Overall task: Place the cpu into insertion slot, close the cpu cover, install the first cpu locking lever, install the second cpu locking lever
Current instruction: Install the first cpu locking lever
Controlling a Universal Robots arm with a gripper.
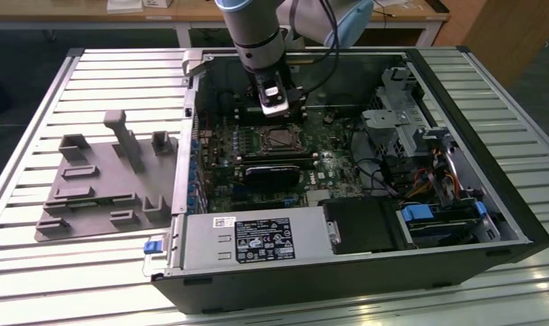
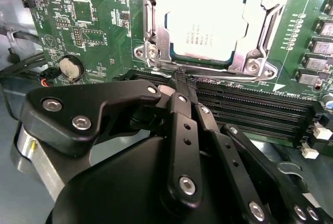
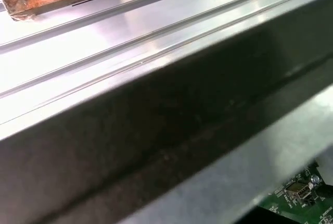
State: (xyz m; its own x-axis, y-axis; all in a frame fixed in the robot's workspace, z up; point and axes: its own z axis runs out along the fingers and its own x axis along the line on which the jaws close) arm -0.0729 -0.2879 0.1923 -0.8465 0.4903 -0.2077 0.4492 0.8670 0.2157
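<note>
Exterior view: an open computer case lies on its side on a slatted metal worktop. Its rim walls in the green motherboard on all sides. The arm reaches down from the far edge, and the tool hangs inside the case just beyond the insertion slot. The case wall stands on the exterior view's left, and a metal drive cage with loose cables crowds the right. A black rectangular block sits just on the near side of the slot. The power supply at the near edge carries a dark printed label, with a blue latch beside it. A grey fixture tray lies on the worktop outside the case.

In the second wrist view the cpu is seated in the socket, faint print lines on its silver top. The cpu cover lies down flat around it, framing it through its window. A thin wire lever runs along the socket edge nearest the tool. The black fingers are pressed together, their tips right at that wire. I cannot tell whether they pinch it. Long black memory slots pass close under the tips, and a coin cell sits off to the side.

In the first wrist view a dark case wall crosses in front of the slats.
</note>
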